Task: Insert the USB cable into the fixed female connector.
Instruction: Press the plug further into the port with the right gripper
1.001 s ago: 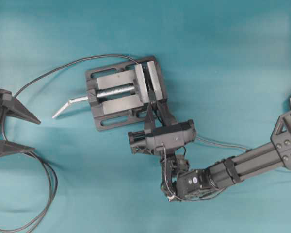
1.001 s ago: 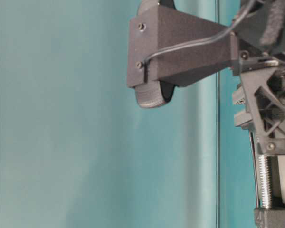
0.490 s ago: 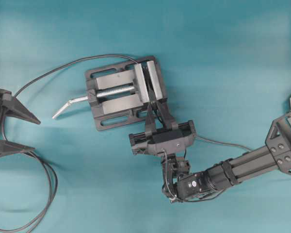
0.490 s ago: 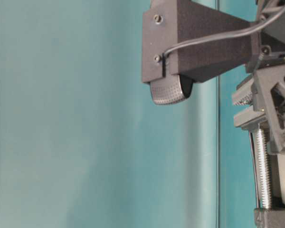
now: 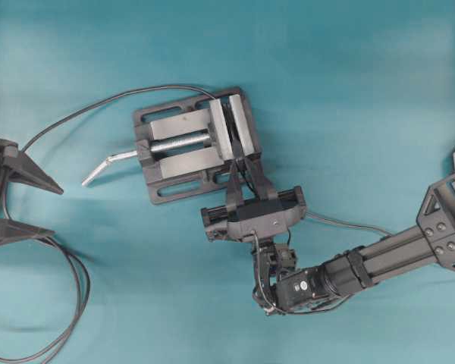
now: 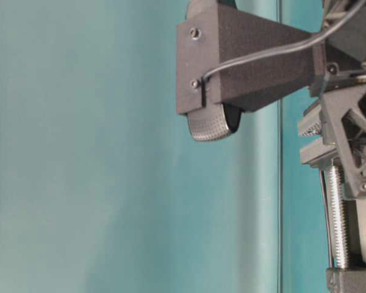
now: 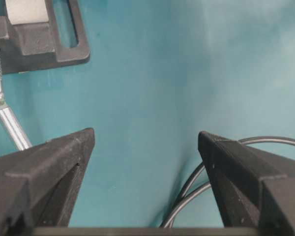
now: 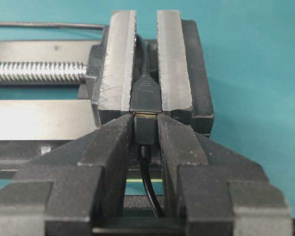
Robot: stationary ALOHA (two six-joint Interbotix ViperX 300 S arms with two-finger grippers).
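Now seating plug: right claw [image 8: 146, 129] pinches USB cable [image 8: 144, 132] plug, nose butted against fixed female connector [image 8: 146, 97] clamped in vise [image 8: 174, 64]. Sliver of metal tip shows, so push straight along slot, no twist. Left claw [image 7: 145, 169] wide open, empty, over bench [image 5: 349, 91].

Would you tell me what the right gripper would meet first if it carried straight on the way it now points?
The right gripper, shut on the USB cable, points at the fixed female connector clamped in the vise; the plug looks nearly seated already.
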